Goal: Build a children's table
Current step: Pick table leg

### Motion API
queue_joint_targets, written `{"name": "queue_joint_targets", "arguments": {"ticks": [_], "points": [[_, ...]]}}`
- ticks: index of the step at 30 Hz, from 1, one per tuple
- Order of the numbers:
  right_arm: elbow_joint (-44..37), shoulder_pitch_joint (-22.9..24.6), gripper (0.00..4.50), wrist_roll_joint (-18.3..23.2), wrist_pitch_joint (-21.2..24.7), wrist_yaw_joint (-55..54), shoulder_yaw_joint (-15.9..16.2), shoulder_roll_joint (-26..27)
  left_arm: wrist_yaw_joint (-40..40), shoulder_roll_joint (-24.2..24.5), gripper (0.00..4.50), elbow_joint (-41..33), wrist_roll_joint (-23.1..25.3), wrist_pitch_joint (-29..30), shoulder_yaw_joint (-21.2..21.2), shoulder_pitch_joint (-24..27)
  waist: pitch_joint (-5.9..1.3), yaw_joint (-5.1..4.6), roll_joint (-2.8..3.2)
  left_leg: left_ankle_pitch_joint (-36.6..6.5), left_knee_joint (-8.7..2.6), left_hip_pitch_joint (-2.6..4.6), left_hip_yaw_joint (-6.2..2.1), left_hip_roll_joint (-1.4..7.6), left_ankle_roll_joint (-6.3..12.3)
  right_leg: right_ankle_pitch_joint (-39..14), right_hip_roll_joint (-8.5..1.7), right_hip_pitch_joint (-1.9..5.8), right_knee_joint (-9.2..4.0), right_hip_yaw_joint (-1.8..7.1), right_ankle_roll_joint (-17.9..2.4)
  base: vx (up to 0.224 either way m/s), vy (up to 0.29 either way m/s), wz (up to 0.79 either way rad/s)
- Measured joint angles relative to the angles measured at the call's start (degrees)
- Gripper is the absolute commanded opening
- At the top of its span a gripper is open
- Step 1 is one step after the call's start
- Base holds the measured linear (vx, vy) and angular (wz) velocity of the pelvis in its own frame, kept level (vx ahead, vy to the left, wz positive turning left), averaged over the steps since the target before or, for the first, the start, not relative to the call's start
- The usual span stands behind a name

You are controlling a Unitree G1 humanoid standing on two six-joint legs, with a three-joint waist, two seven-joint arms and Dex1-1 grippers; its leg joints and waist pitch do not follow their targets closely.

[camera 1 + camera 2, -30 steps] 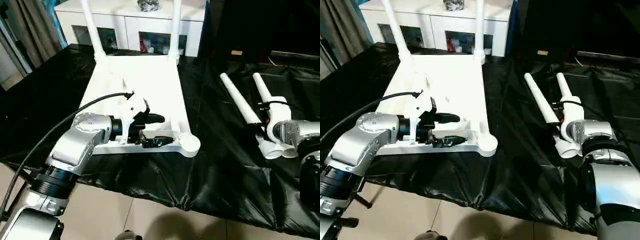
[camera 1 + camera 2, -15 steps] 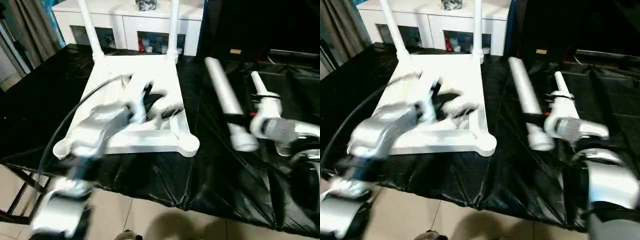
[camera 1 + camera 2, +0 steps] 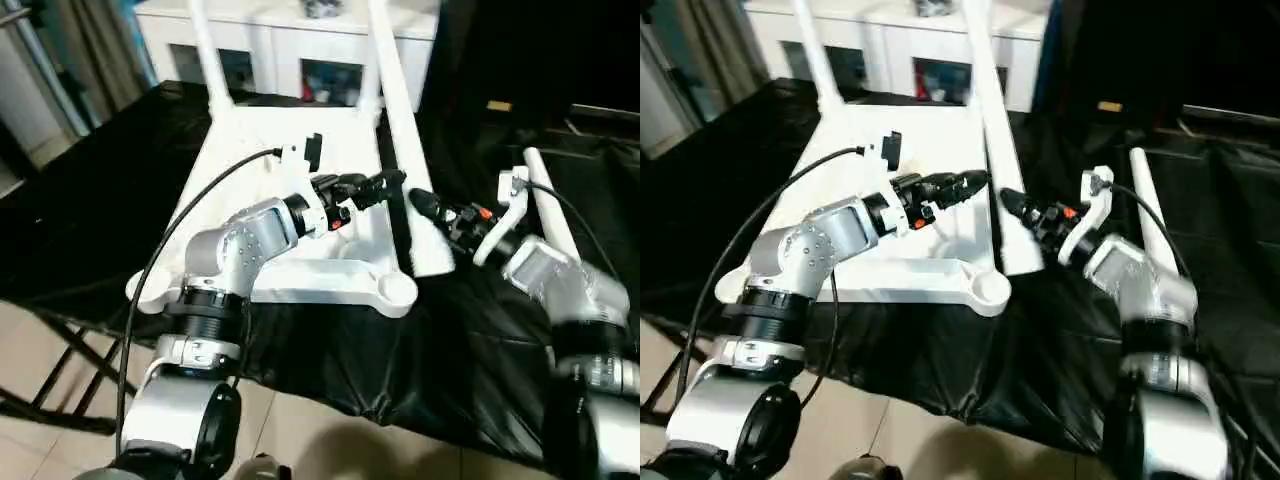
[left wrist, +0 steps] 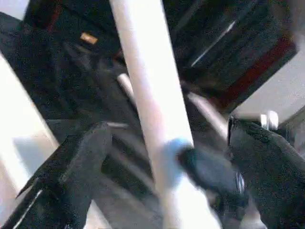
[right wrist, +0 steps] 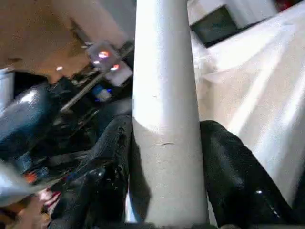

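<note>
— What's the biggest thing there?
— The tabletop (image 3: 300, 180), upside down on the black sheet (image 3: 90, 200), two legs (image 3: 205, 50) standing in its far corners.
— And the arms?
— The right gripper (image 3: 425, 205) clamps a third leg (image 3: 400, 130), raised over the tabletop's right edge. The left gripper (image 3: 385, 183) hangs spread beside that leg, not closed on it.
— The last leg?
— The fourth leg (image 3: 550, 215) lies on the sheet, right of the tabletop.

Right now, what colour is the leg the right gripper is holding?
White; the leg shows best in the right wrist view.
</note>
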Motion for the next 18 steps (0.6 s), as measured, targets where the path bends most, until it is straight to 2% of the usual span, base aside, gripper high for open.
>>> {"name": "queue_joint_targets", "arguments": {"ticks": [4, 7, 8, 12, 14, 18], "points": [[-9.26, 3.85, 1.83, 2.91, 4.0, -0.37, 1.51, 0.73, 0.65, -1.22, 4.5, -0.5, -2.02, 1.33, 1.06, -1.46, 0.0, 0.08, 0.0, -0.02, -0.07, 0.02, 0.0, 0.0, -0.03, -0.15, 0.0, 0.0, -0.03, 0.0, 0.32, 0.0, 0.0, 0.0], [-12.89, 5.25, 1.83, 3.48, 5.36, -1.2, 2.68, 0.71, 1.09, -1.32, 4.5, -0.94, -2.07, 1.65, 1.16, -1.58, 0.0, -0.23, 0.0, -0.04, -0.1, 0.05, 0.0, 0.0, -0.1, -0.2, 0.0, 0.01, -0.03, 0.0, 0.4, 0.0, 0.0, 0.0], [-13.8, 5.66, 1.83, 3.25, 5.38, -1.8, 3.32, 0.73, 1.32, -1.46, 4.22, -0.95, -2.48, 1.95, 1.38, -1.57, 0.0, -0.34, 0.0, -0.13, -0.11, 0.05, 0.0, 0.0, -0.26, -0.21, 0.0, 0.01, -0.03, 0.0, 0.41, 0.0, 0.0, 0.0], [-17.55, 6.36, 1.83, 0.15, 4.44, -5.81, 6.32, 1.4, 4.26, -2.34, 4.15, -1.47, -3.47, 3.14, 2.49, -1.55, 0.0, -0.8, 0.02, -0.15, -0.13, 0.06, 0.0, -0.01, -0.29, -0.21, 0.0, 0.0, -0.05, 0.0, 0.44, 0.0, 0.0, 0.0], [-19.14, 6.33, 1.83, -2.28, 3.39, -8.66, 8.14, 2.03, 6.49, -2.61, 3.79, -1.47, -3.36, 3.32, 2.87, -1.55, 0.0, -0.83, 0.02, -0.14, -0.15, 0.06, -0.01, -0.01, -0.3, -0.22, 0.0, 0.0, -0.07, 0.0, 0.46, 0.0, 0.0, 0.0], [-22.06, 6.3, 1.83, -6.5, 1.45, -13.29, 11.74, 2.96, 10.43, -3.37, 3.61, -1.46, -2.77, 2.84, 4.23, -1.55, 0.02, -0.83, 0.04, -0.15, -0.25, 0.02, -0.01, -0.03, -0.3, -0.19, 0.0, 0.01, -0.25, 0.0, 0.52, 0.0, 0.0, 0.0]]}}
